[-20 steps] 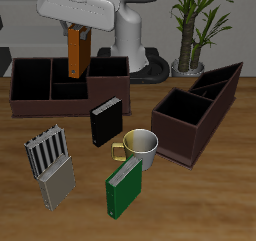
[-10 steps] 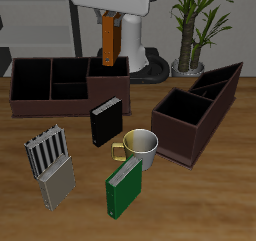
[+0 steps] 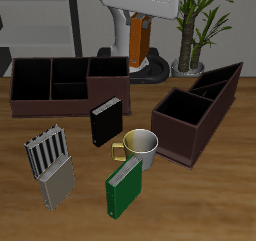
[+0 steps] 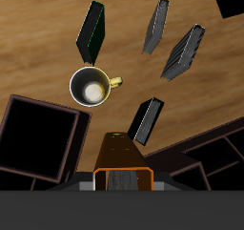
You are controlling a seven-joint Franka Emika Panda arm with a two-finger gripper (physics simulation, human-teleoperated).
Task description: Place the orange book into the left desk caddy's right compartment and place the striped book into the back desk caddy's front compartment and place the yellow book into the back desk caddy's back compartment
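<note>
I have the orange book (image 3: 138,35) clamped in my hand (image 3: 136,17), hanging upright high in the upper middle of the exterior frame, above the far end of the worktop (image 3: 200,200) and just beyond the back desk caddy (image 3: 68,85). In the wrist view the book (image 4: 122,156) runs straight out from between my fingers, so the grip looks square and firm. None of the three placements is finished, as far as I can judge: the left desk caddy (image 3: 195,120), at the right of the exterior frame with its slanted end pointing back, shows only dark hollow sections, and the back desk caddy's sections look dark and bare as well. The striped book (image 3: 48,152) and the yellow book (image 3: 57,189) stand together upright on the worktop in the lower left of the frame, touching or nearly so, untouched. A black book (image 3: 104,121) lies in the middle, with a pale mug (image 3: 143,148) and a green book (image 3: 125,186) closer to the bottom edge; none of these three belongs to my job. So I am on the first of three parts: carrying the orange book toward the left desk caddy's right compartment, with lowering and release to come, then both other books.
</note>
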